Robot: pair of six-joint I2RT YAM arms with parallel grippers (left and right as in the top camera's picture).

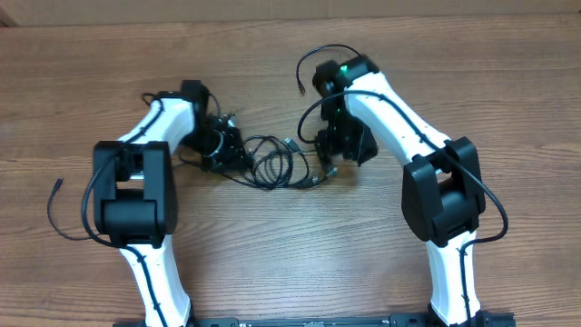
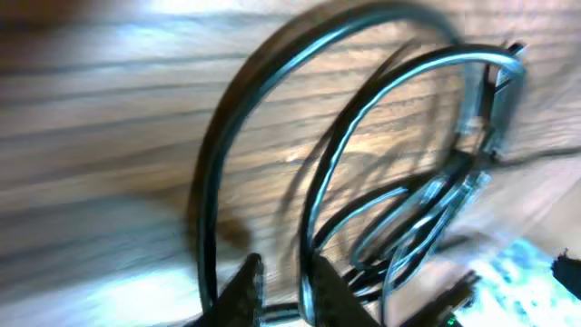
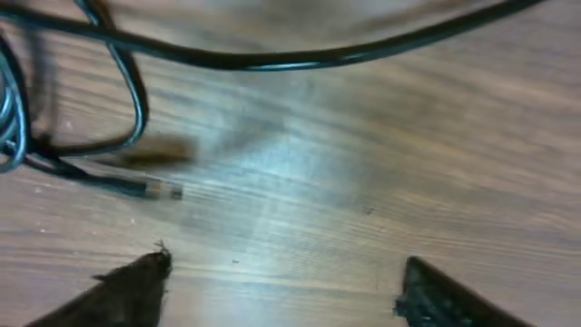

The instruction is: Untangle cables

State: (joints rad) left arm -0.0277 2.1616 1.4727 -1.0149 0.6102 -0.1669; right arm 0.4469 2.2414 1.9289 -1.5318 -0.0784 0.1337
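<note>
Several thin black cords with small plugs (image 1: 270,165) are bunched in loops on the brown wooden worktop (image 1: 272,263). Left of this bundle, the left tool (image 2: 281,277) is nearly pressed together about one strand; whether it is pinched cannot be told. Right of the bundle, the right tool (image 3: 281,272) is spread wide over bare wood.

Two robot arms (left arm (image 1: 134,195), right arm (image 1: 440,195)), one tangle of black cables (image 1: 268,162), one wooden table (image 1: 290,263)
</note>
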